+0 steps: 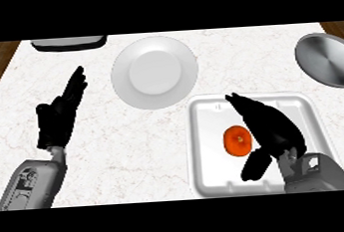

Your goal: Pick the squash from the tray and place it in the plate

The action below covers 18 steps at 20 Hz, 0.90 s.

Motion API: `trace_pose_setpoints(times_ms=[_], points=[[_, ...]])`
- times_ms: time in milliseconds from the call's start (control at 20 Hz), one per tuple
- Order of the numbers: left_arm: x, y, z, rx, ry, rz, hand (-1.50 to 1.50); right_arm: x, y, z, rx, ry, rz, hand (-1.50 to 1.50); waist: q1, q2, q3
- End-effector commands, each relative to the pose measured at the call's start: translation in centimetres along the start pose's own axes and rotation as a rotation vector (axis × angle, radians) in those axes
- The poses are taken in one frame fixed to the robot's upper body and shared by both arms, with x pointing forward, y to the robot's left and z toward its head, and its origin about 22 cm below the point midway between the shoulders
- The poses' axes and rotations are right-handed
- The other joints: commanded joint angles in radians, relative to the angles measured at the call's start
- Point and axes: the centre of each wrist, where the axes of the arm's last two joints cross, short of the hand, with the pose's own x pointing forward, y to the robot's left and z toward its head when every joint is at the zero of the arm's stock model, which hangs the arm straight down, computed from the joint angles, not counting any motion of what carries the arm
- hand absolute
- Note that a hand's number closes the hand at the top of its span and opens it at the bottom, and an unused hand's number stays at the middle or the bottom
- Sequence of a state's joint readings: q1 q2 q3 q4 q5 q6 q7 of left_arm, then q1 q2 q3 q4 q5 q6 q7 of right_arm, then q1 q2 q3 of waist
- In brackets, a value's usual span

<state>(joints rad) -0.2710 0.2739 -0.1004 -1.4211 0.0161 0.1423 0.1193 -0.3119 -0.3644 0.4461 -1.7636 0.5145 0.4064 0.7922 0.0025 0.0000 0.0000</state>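
Over on the left, the left hand (pixel 58 116) is parked with fingers straight and nothing held, so no work is being done there, and the white plate (pixel 155 72) just past it hasn't been given anything yet. Further right, the orange squash (pixel 236 140) is sat in the white tray (pixel 206 151), with the right hand (pixel 270 128) lowered beside it, fingers stretched out and not closed round it yet, so pretty much the whole job (grab, lift, carry to the plate) is left to be done.
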Motion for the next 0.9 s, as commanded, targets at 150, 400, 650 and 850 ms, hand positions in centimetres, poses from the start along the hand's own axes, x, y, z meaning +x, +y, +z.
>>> trace_pose_setpoints(times_ms=[150, 400, 650, 850], points=[[0.1, -0.2, 0.6, 0.003, -0.002, -0.002, 0.0, -2.1, 4.1, -3.4, 0.065, 0.038, 0.046, -1.5, 0.001, 0.0, 0.0], [-1.2, 0.9, 0.0, -0.01, -0.004, -0.005, 0.0, -2.1, 5.5, -3.6, 0.086, 0.06, 0.052, -1.5, -0.003, 0.0, 0.0], [0.7, 0.4, 0.6, -0.016, 0.013, -0.005, 0.0, -4.7, 5.0, -6.0, 0.094, 0.057, 0.045, -1.5, 0.001, 0.0, 0.0], [-0.8, 0.7, -0.5, 0.025, -0.012, -0.002, 0.0, -4.5, 6.0, -4.4, 0.136, 0.077, 0.074, -1.5, -0.004, 0.0, 0.0]])
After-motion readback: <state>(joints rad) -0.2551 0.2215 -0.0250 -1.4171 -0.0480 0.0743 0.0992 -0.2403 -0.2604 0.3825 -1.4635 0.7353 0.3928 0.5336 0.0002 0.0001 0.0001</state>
